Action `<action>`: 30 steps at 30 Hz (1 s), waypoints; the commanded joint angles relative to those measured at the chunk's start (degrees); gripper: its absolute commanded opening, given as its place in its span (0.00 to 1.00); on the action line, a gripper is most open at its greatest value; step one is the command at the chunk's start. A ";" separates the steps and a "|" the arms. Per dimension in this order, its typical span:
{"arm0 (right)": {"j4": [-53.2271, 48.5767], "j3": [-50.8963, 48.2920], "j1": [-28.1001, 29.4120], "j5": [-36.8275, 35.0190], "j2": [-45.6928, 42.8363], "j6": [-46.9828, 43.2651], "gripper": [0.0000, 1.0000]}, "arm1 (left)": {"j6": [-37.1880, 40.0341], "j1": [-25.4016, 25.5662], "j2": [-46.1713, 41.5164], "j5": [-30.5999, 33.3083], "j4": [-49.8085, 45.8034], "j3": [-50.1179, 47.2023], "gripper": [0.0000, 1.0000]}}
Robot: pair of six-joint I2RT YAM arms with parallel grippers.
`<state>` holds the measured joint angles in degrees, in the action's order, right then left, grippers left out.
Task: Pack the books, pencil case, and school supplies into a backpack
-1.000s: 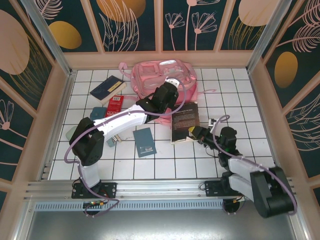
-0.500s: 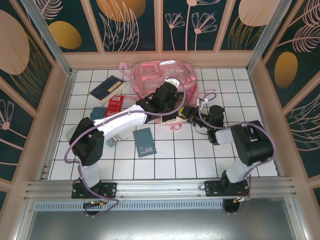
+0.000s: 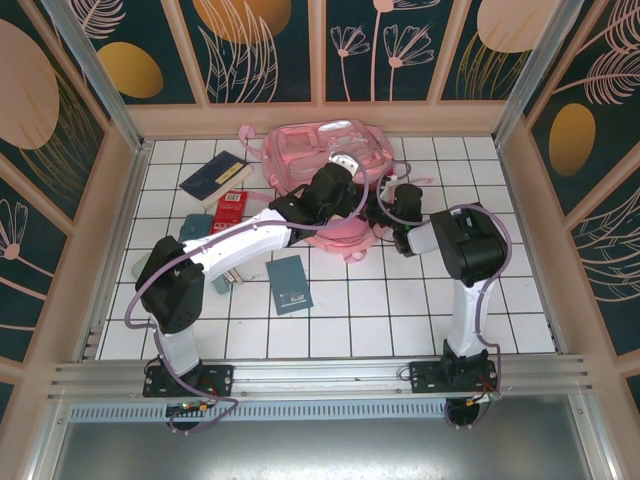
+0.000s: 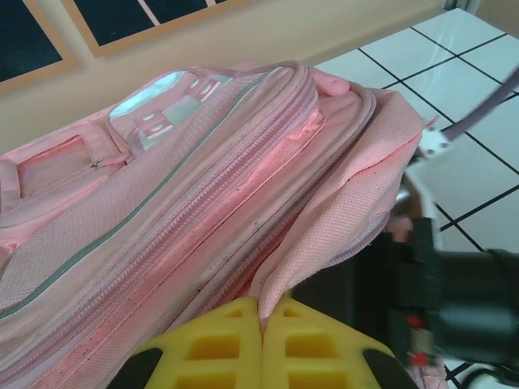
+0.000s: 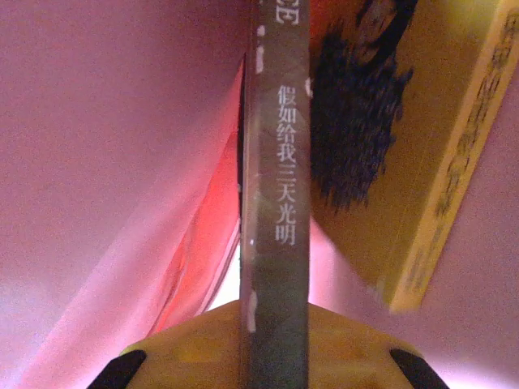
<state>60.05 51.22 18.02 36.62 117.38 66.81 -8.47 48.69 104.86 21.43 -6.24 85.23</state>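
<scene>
The pink backpack (image 3: 325, 150) lies at the back of the table. My left gripper (image 3: 348, 188) is shut on the fabric flap (image 4: 324, 235) at its opening and holds it lifted; its yellow fingers (image 4: 219, 340) pinch the cloth. My right gripper (image 3: 378, 205) is shut on a thick dark book (image 5: 276, 203), spine up, and it is inside the opening with pink fabric (image 5: 97, 162) all round. A yellow book (image 5: 389, 121) lies inside beside it. A navy book (image 3: 213, 177), a small teal book (image 3: 290, 283) and a red piece (image 3: 232, 207) lie on the tiles.
A small teal square (image 3: 197, 225) lies left of my left arm, and thin tan sticks (image 3: 228, 280) lie in front of its forearm. A pink strap (image 3: 350, 245) trails in front of the backpack. Wooden walls (image 3: 85, 250) fence the tiled table on three sides.
My right arm has swung from the table's right front to the backpack, carrying the dark book into the opening. My left gripper has kept hold of the flap.
</scene>
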 commanded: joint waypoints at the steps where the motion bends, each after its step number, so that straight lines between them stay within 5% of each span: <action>1: 1.88 4.49 1.06 -6.09 1.14 -0.85 0.00 | -1.97 0.38 -3.88 -2.10 2.64 3.20 0.00; 21: 4.39 10.12 5.69 -32.15 7.20 11.94 0.00 | -5.57 0.62 -4.40 -5.89 2.63 2.48 0.00; 24: -1.34 15.95 6.18 -31.37 8.34 10.43 0.00 | -5.72 0.61 -4.36 -6.45 2.86 2.39 0.00; 30: -6.87 21.48 6.65 -27.54 12.22 8.27 0.19 | -5.86 0.70 -4.25 -6.14 3.14 2.20 0.00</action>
<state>53.60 70.67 25.10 12.32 128.25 76.82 -12.64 48.21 104.27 17.23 -6.42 85.73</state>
